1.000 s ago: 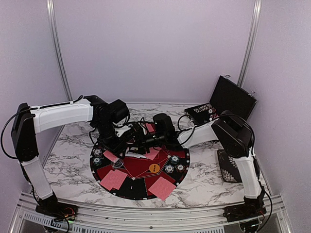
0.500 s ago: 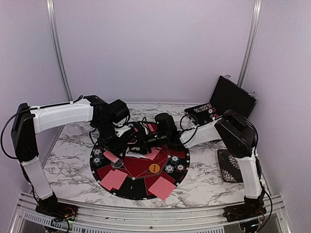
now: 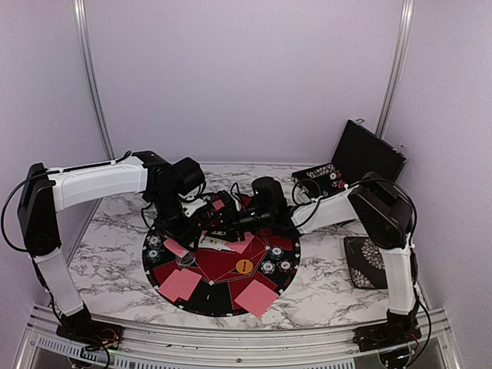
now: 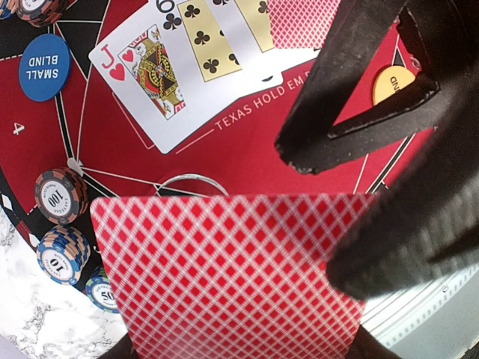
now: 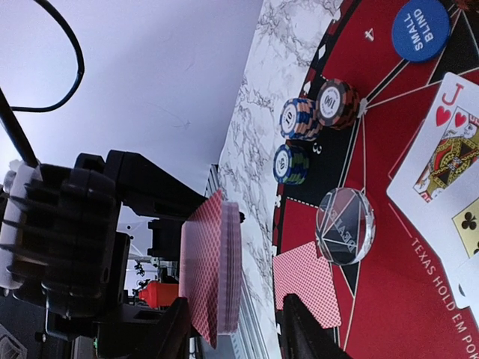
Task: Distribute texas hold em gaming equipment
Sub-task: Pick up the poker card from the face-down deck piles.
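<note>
A: What is the room looking like?

B: Plain lilac walls are closing in a white-and-grey marbled surface (image 3: pixel 108 223). A round black-and-red poker mat (image 3: pixel 223 265) is lying in the middle of it, a black hinged case (image 3: pixel 354 165) is standing open at the far right, and a dark flower-patterned tray (image 3: pixel 365 261) is sitting near the right arm.

A: And the cards?

B: The left hand (image 3: pixel 188 231) is grasping a deck of red-backed cards (image 4: pixel 232 273) on edge above the mat. The right hand (image 5: pixel 232 333) is reaching toward that deck with its fingers parted on either side; I cannot tell whether they are touching it. On the mat, three face-up cards (image 4: pixel 194 60) are lying fanned, starting with the jack of hearts, and one more red-backed card is overlapping them.

A: Anything else counted?

B: From the right wrist, three chip stacks (image 5: pixel 314 123) are sitting together at the mat's edge, with a blue small blind button (image 5: pixel 420 28) beyond them and a clear dealer puck (image 5: pixel 344 226) nearer. An orange button (image 3: pixel 244 267) is lying centrally. From above, two face-down card piles (image 3: pixel 255 296) are resting along the near half.
</note>
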Robot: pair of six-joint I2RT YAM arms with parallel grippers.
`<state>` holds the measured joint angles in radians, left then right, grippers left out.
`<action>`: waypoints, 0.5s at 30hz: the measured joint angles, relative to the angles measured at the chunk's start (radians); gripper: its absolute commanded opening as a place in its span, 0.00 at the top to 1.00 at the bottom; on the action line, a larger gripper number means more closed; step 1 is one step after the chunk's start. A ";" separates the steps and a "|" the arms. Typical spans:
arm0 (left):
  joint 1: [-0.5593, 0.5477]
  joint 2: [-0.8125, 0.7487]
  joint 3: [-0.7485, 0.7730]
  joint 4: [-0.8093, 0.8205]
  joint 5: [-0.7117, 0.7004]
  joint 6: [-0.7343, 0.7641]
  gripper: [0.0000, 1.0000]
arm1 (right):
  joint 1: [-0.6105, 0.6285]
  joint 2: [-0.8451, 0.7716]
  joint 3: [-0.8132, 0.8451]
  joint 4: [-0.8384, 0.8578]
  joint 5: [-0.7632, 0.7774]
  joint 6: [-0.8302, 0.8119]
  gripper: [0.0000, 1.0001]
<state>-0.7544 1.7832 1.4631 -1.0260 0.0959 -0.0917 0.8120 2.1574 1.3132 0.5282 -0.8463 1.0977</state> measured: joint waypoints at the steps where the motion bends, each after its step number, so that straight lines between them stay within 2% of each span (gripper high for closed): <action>1: 0.000 0.000 0.000 0.000 0.000 0.000 0.55 | 0.000 0.000 -0.003 0.003 0.000 0.003 0.65; 15: 0.000 0.000 0.000 0.000 0.000 0.000 0.55 | -0.002 -0.016 -0.027 0.045 0.000 0.032 0.72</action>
<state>-0.7544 1.7832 1.4631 -1.0264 0.0959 -0.0917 0.8104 2.1410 1.2858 0.5735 -0.8467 1.1301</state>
